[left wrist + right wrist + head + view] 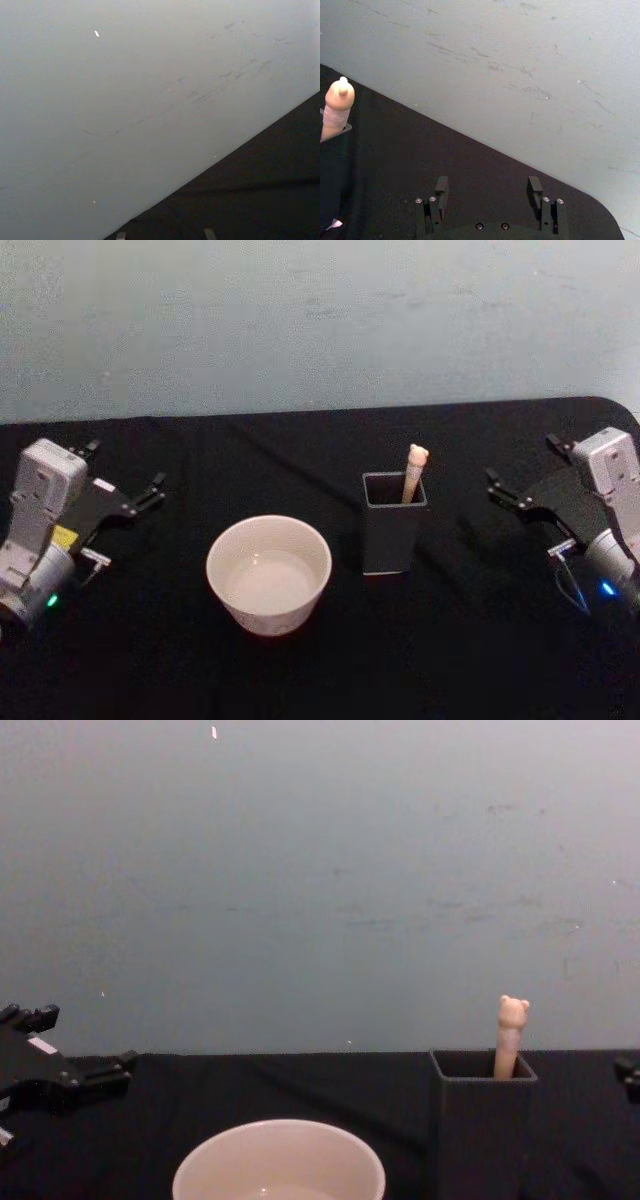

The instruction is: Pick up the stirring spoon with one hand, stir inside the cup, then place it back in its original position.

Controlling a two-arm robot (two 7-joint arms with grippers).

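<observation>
Nothing lifted yet. The stirring spoon stands in the dark grey square holder, at the right side of its opening, bear-head top poking above the rim and the bowl hidden inside. The cup sits just left of the holder, near but not touching, w/ what looks like clear liquid in it (hard to be sure). The right gripper is raised above the table at the right side, fingers spread, holding nothing, well apart from the holder. The left gripper is parked far left, also spread and empty.

Risks, as I judge them:
- The holder is tall, narrow and prob. light, so a sideways approach could nudge it over or push it toward the cup.
- Only a short stub of handle shows. That means a shallow pinch on a slim rounded shaft, which may slip or twist.
- A pull that isn't straight up could catch the bowl on the holder's wall and drag the holder along.
- Stirring too hard against the cup's wall could make it slide or slop.
- On the return, the small opening leaves little margin, and a tilted spoon could land on the rim.

Surface: black, matte, looks cloth-covered, w/ a rounded back-right corner; the dark grippers give little contrast vs. it. Behind the table is a plain pale grey-blue wall, scuffed and scratched.
</observation>
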